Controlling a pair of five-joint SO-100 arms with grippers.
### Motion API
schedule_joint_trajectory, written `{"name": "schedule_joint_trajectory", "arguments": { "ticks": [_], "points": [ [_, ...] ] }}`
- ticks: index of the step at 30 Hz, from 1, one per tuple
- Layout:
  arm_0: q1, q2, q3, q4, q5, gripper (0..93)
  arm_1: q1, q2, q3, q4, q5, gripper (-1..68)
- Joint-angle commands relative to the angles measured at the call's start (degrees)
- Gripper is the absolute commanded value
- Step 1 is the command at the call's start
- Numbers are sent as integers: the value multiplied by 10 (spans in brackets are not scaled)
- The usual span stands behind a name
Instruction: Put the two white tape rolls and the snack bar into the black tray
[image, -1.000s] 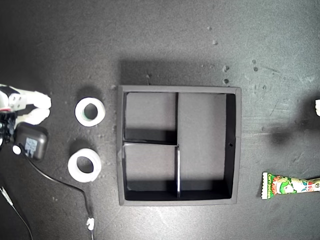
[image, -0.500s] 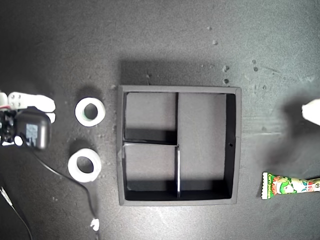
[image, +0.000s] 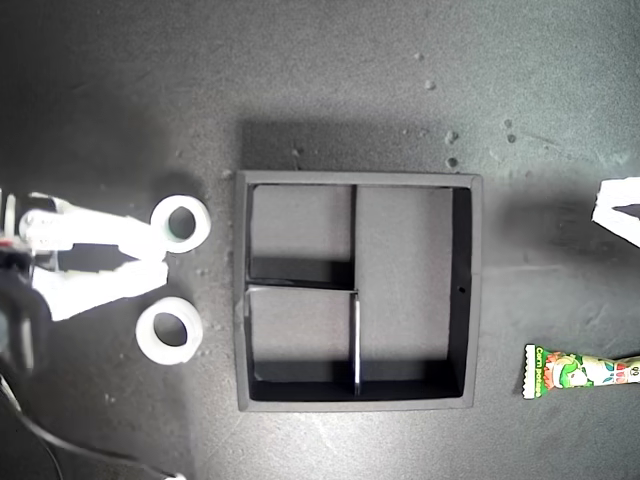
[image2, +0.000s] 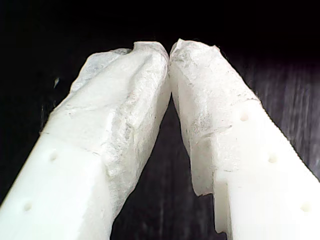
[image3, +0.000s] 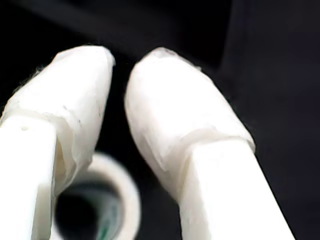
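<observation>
Right, both rolls (image: 181, 224) (image: 169, 330) sit beside the tray (image: 358, 180) — light, stiff rings, best pinched across the wall. Our second gripper (image: 155, 252) hangs parted between them; our first gripper (image2: 170, 50) is closed, empty. The bar (image: 578, 371) lies well apart.

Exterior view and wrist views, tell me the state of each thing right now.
Black tray: empty, all three compartments.
Tape roll higher in the exterior view: flat on the table, outside the tray.
Tape roll lower in the exterior view: flat, outside the tray.
Snack bar: wrapped, outside the tray.
My first gripper: fingers shut, empty.
My second gripper: fingers open, empty.
</observation>
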Motion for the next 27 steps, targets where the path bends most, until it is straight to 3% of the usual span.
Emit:
{"name": "schedule_joint_trajectory", "arguments": {
  "ticks": [1, 5, 11, 14, 17, 19, 21, 27],
  "points": [
    [18, 28, -16, -21, 69, 65, -17, 4, 3, -71, -32, -4],
    [27, -10, -79, 18, 102, 81, -23, 0, -76, -77, -134, -3],
    [23, -246, -226, 22, 134, 88, -19, -40, -319, 69, -239, -3],
    [19, -394, -331, 59, 142, 93, -53, -203, -514, 156, -296, -2],
    [25, -500, -402, 105, 128, 95, -101, -439, -772, 323, -325, 2],
    [31, -550, -429, 131, 107, 96, -137, -588, -925, 441, -327, 53],
    [39, -590, -439, 143, 88, 98, -172, -686, -1002, 502, -309, 145],
    [55, -686, -457, 159, 39, 109, -250, -753, -927, 516, -191, 233]
  ]
}}
